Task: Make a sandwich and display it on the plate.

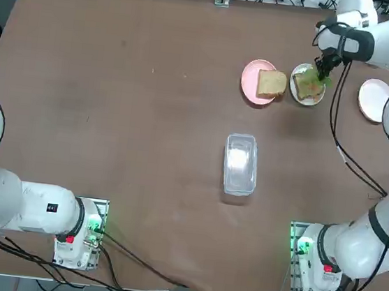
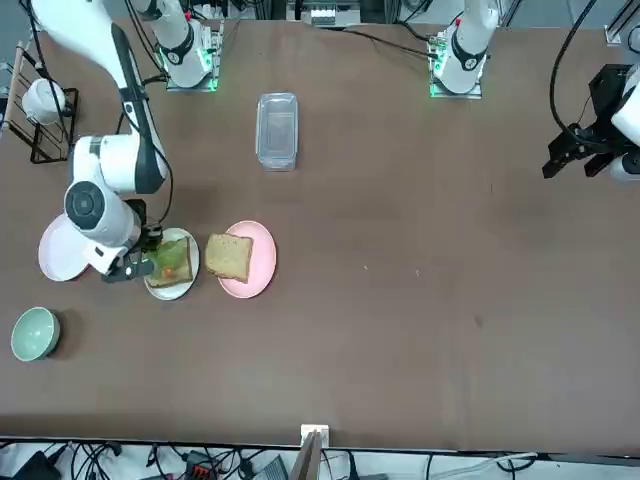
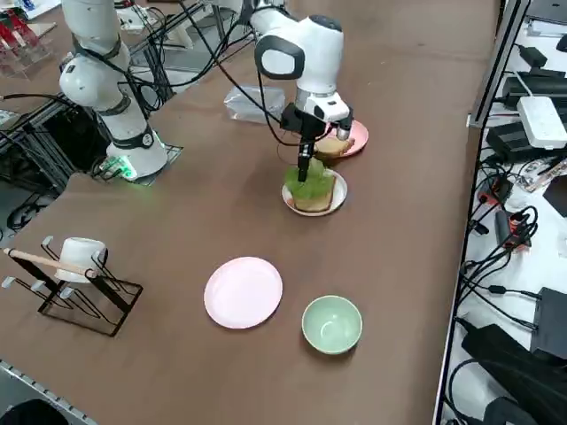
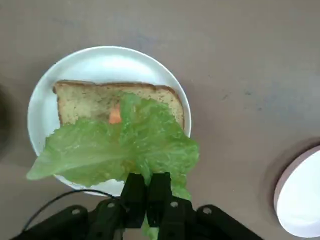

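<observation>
The right end effector hangs over the white plate, pinching a green lettuce leaf above the bread slice there, while another bread slice rests on the nearby pink plate.

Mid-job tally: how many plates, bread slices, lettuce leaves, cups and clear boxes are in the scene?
Plates: 3, white plate, pink plate, empty plate
Bread slices: 2, white-plate slice, pink-plate slice
Lettuce leaf: 1, pinched by the right end effector above the white plate
Green cup: 1
White cup: 1
Clear box: 1
Total: 9
</observation>
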